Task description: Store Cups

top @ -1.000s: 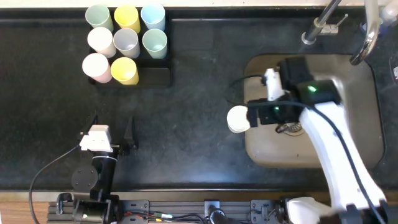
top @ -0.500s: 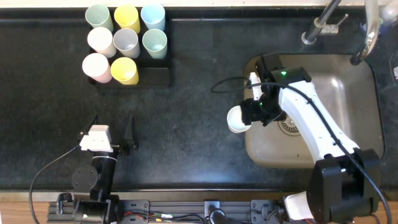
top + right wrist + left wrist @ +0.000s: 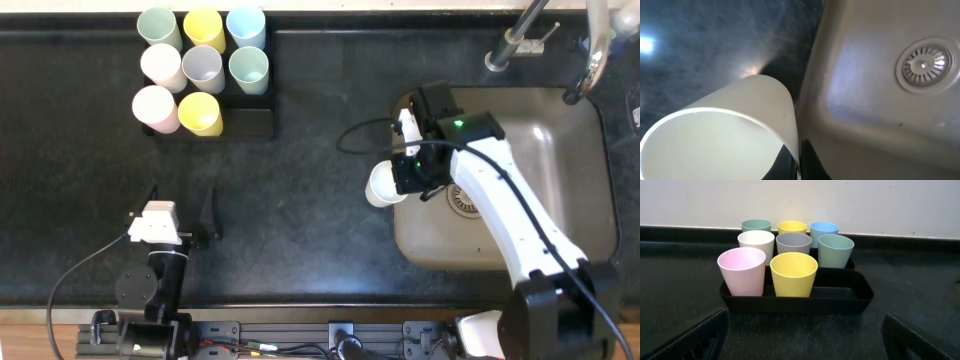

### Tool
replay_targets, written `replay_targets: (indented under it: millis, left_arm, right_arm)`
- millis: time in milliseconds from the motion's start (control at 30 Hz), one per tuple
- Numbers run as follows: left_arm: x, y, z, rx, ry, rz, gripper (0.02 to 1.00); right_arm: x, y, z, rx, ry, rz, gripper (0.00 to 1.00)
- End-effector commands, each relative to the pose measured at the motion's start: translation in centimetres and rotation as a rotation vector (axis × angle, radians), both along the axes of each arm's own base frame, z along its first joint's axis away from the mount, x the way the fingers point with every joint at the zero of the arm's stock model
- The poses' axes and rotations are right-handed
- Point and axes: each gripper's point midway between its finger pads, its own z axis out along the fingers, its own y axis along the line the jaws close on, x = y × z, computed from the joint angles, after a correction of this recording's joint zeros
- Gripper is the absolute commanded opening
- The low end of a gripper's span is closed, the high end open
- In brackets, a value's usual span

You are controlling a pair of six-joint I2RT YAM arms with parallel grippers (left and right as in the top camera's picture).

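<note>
Desk: Top view?
Me: My right gripper [image 3: 398,178] is clamped on a white cup [image 3: 379,187] at the sink [image 3: 560,240]'s left rim; my left gripper [image 3: 181,206] is held up high, fingers [image 3: 210,208] apart.
Desk: Left wrist?
Me: Eight cups [image 3: 793,272] upright in a black tray [image 3: 850,300] — near the wall [image 3: 865,200].
Desk: Right wrist?
Me: I see the cup tipped, mouth toward me — drain [image 3: 926,65] well apart

Cups [image 3: 204,68] nine: eight in tray [image 3: 250,122], ninth cup [image 3: 381,186] outside. Sink [image 3: 570,130] one.

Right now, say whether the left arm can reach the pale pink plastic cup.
Probably yes: the pale pink plastic cup stands at the black tray's near edge, bare counter before the left gripper.
</note>
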Motion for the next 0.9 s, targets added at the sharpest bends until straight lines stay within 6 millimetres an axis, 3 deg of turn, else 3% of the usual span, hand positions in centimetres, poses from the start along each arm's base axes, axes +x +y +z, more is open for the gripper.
replay_targets:
  millis: [33, 367, 500, 533, 633, 767, 900]
  left_arm:
    - [0.0, 0.0, 0.1, -0.009, -0.005, -0.002, 1.000]
    - [0.0, 0.0, 0.1, -0.009, -0.005, -0.002, 1.000]
    - [0.0, 0.0, 0.1, -0.009, -0.005, -0.002, 0.998]
    - [0.0, 0.0, 0.1, -0.009, -0.005, -0.002, 1.000]
    - [0.0, 0.0, 0.1, -0.009, -0.005, -0.002, 1.000]
    - [0.0, 0.0, 0.1, -0.009, -0.005, -0.002, 0.998]
    - [0.0, 0.0, 0.1, -0.009, -0.005, -0.002, 1.000]
  right_arm:
    - [0.8, 2.6, 4.3, 0.151, -0.121, 0.034, 0.042]
    - [3.9, 6.7, 17.4, 0.232, -0.479, 0.038, 0.042]
    - [5.4, 9.2, 21.4, 0.217, -0.569, 0.044, 0.040]
    - [6.3, 10.9, 22.5, 0.210, -0.581, 0.047, 0.040]
    - [7.4, 13.1, 22.8, 0.213, -0.568, 0.059, 0.040]
    - [9.1, 16.8, 21.6, 0.219, -0.524, 0.079, 0.045]
    - [10.3, 20.3, 18.3, 0.203, -0.453, 0.106, 0.042]
